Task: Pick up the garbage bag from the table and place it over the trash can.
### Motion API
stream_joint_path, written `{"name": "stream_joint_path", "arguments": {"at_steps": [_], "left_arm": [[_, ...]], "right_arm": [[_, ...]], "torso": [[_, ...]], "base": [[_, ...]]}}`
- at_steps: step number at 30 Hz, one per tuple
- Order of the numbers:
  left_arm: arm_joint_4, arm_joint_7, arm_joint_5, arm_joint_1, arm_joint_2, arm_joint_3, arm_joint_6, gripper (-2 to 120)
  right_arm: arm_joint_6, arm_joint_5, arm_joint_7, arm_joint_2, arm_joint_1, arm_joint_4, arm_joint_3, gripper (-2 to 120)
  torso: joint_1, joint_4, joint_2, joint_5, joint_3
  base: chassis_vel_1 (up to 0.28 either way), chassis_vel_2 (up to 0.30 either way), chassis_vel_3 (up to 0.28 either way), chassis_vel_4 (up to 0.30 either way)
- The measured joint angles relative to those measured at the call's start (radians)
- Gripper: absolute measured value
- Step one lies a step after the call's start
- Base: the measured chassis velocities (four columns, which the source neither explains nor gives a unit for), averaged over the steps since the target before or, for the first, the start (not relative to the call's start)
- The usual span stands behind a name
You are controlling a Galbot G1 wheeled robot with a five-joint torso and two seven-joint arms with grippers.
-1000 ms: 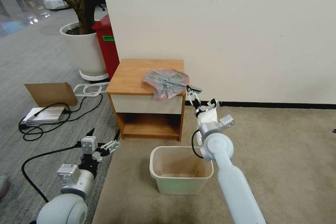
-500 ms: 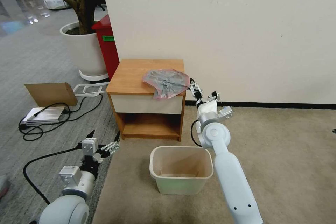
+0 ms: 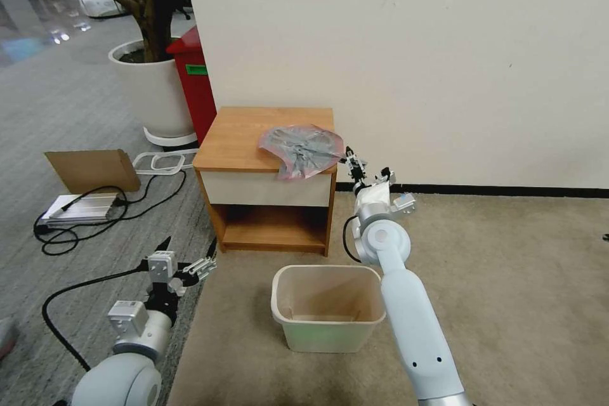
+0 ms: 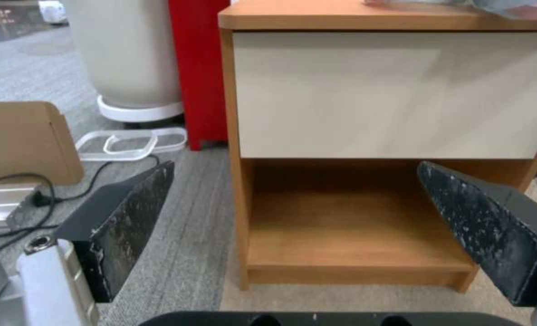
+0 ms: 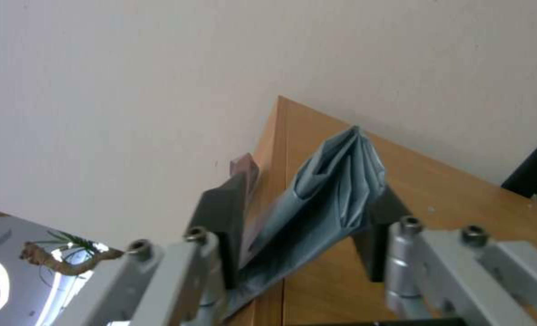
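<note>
The right gripper (image 5: 304,226) has its fingers apart around the garbage bag (image 3: 301,149) hanging off the table (image 3: 241,133), probably ready to pinch it, while the left gripper (image 4: 304,226) waits low, wide apart.

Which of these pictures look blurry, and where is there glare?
Head view: sharp, with bright glare on the glossy floor at far left. Left wrist view: soft, the wooden nightstand's white drawer front smeared. Right wrist view: the thin grey plastic bag between the right tool's fingers looks soft.

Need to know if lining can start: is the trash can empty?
Empty: the trash can shows only its bare inside.
</note>
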Motion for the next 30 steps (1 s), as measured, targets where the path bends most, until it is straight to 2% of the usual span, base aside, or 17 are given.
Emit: {"name": "stream_joint_path", "arguments": {"at_steps": [2,3,6,7,11,21,26,30], "left_arm": [[0.001,0.000,0.000,0.000,-0.001,0.000,0.000,100],[0.001,0.000,0.000,0.000,-0.001,0.000,0.000,100],[0.004,-0.001,0.000,-0.002,-0.001,0.000,-0.001,100],[0.004,-0.001,0.000,-0.002,-0.001,0.000,-0.001,100],[0.006,-0.002,0.000,-0.004,-0.001,0.001,-0.002,100],[0.009,-0.003,0.002,-0.004,-0.004,0.001,-0.005,100],[0.010,-0.003,0.002,-0.007,-0.005,0.002,-0.005,100],[0.015,-0.008,0.000,-0.016,0.002,0.000,-0.005,100]], "right_arm": [[0.003,-0.002,-0.006,0.000,0.000,0.000,0.000,30],[0.003,-0.002,-0.006,0.000,0.000,0.000,0.000,30],[0.004,-0.002,-0.009,-0.002,0.001,0.003,0.001,17],[0.004,-0.002,-0.009,-0.002,0.001,0.003,0.001,17],[0.006,-0.004,-0.012,-0.003,0.002,0.006,0.002,0],[0.008,-0.008,-0.013,-0.001,-0.006,0.024,0.000,0],[0.005,-0.002,0.018,-0.013,-0.044,0.096,-0.020,0],[-0.016,-0.004,0.040,-0.052,-0.107,0.182,-0.056,0]], "torso": [[0.000,0.0000,0.000,0.0000,0.000],[0.000,0.0000,0.000,0.0000,0.000],[0.000,0.0000,0.000,0.0000,0.000],[0.000,0.0000,0.000,0.0000,0.000],[0.000,0.0000,0.000,0.0000,0.000],[0.000,0.0000,0.000,0.0001,0.000],[0.000,0.0000,0.000,0.0001,0.000],[0.000,-0.0001,0.000,0.0002,0.000]], "base": [[0.000,0.000,0.000,0.000],[0.000,0.000,0.000,0.000],[0.000,0.000,0.000,0.000],[0.000,0.000,0.000,0.000],[0.000,0.000,0.000,0.000],[0.000,0.000,0.000,0.000],[0.000,0.000,0.000,0.000],[0.000,0.000,0.000,0.000]]}}
